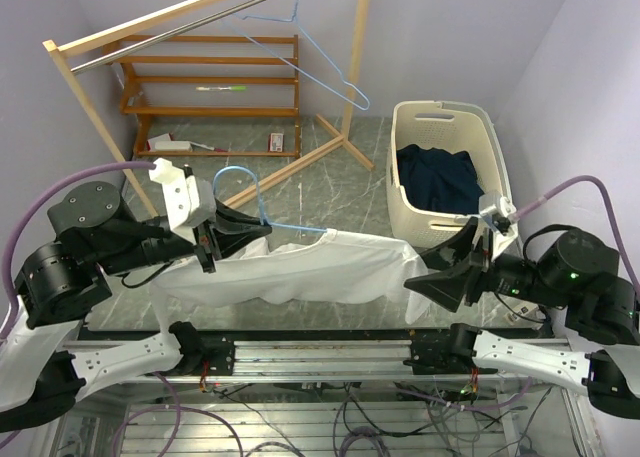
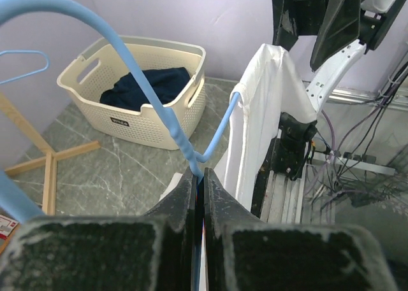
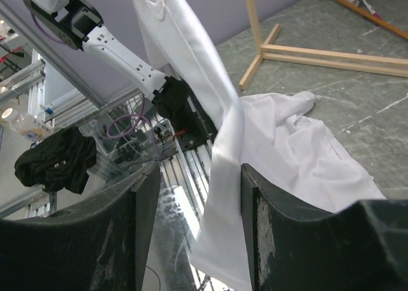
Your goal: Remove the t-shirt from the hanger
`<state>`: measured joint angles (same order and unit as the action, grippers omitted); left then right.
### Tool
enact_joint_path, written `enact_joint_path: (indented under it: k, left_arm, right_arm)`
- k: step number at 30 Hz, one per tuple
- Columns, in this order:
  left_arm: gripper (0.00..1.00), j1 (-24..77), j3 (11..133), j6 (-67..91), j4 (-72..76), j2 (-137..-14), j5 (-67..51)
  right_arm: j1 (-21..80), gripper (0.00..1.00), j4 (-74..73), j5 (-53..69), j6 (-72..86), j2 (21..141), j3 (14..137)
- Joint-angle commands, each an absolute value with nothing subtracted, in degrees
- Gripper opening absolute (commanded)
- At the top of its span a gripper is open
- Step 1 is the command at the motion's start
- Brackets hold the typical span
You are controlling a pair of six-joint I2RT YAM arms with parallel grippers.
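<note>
As jaws clamp hanger (image 2: 172, 128), t-shirt (image 1: 300, 272) sags

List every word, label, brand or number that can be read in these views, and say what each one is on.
No text is legible.
Small dark label on the cream plastic laundry basket: lettering too small to read.
Small red and white box on the brown wooden shelf rack: print too blurred to read.
No other writing shows.
</note>
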<state>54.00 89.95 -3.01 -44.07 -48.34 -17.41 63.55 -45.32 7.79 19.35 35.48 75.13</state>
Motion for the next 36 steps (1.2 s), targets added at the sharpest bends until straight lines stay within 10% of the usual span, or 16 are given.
enact_joint_path:
  k: [1, 9, 15, 22, 30, 36]
  left_arm:
    - [0.07, 53.9, 91.4, -2.7, -42.9, -48.0, -15.2]
    - [0.07, 53.9, 90.9, -1.7, -42.1, -47.9, -16.9]
    - [0.07, 53.9, 91.4, -1.0, -42.6, -47.5, -17.7]
    - [0.07, 53.9, 91.0, -0.4, -42.6, -47.5, -18.9]
    - [0.07, 53.9, 90.6, 0.2, -43.6, -46.7, -18.7]
    - [0.07, 53.9, 89.5, 0.2, -45.0, -44.3, -17.0]
  right_arm:
    - [63.7, 0.49, -47.9, 5.0, 21.2, 33.0, 72.9]
    - [63.7, 0.29, -47.4, 2.3, 21.1, 32.5, 70.7]
    - [63.7, 0.61, -47.2, -3.9, 20.6, 33.4, 70.6]
    - [63.7, 0.64, -44.8, -8.3, 18.7, 35.7, 71.1]
    - [63.7, 0.00, -42.9, -16.5, 19.0, 35.5, 71.0]
    - [63.6, 0.00, -47.6, -34.5, 24.9, 29.5, 72.4]
